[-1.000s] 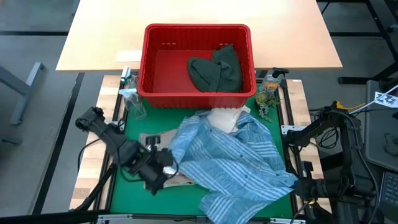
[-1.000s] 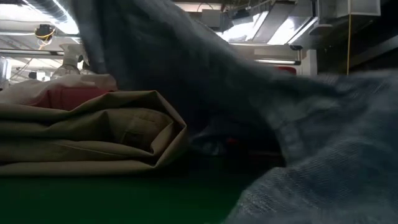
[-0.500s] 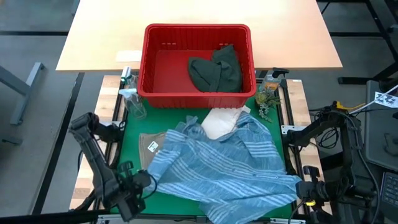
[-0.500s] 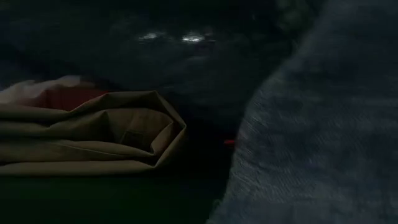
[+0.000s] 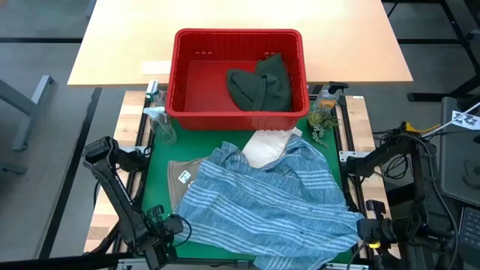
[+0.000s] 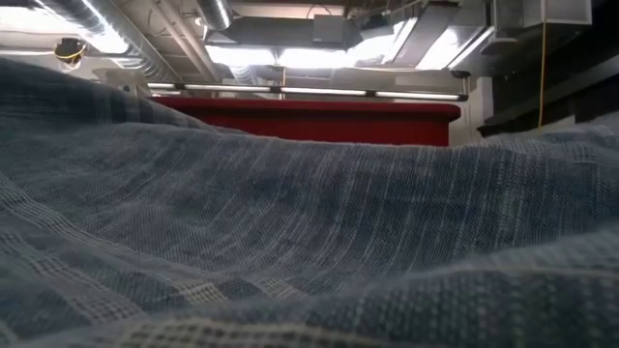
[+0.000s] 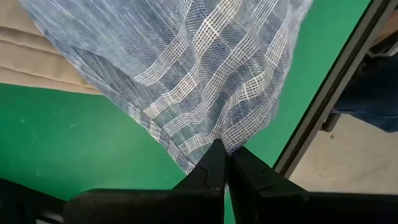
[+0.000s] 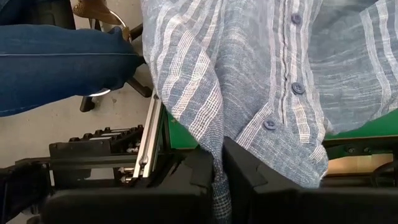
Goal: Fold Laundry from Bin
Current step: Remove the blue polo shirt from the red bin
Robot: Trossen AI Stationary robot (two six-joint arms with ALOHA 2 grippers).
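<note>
My left gripper (image 7: 225,163) and right gripper (image 8: 219,168) pinch the unfolded shirt's (image 5: 270,206) near corners; a green garment (image 5: 261,82) waits in the bin (image 5: 180,75).

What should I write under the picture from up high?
Both grippers, left and right, pinch the striped shirt spread over the green mat, red bin behind.

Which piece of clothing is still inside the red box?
The dark green garment. It alone lies in the red bin; the others are on the green mat.
</note>
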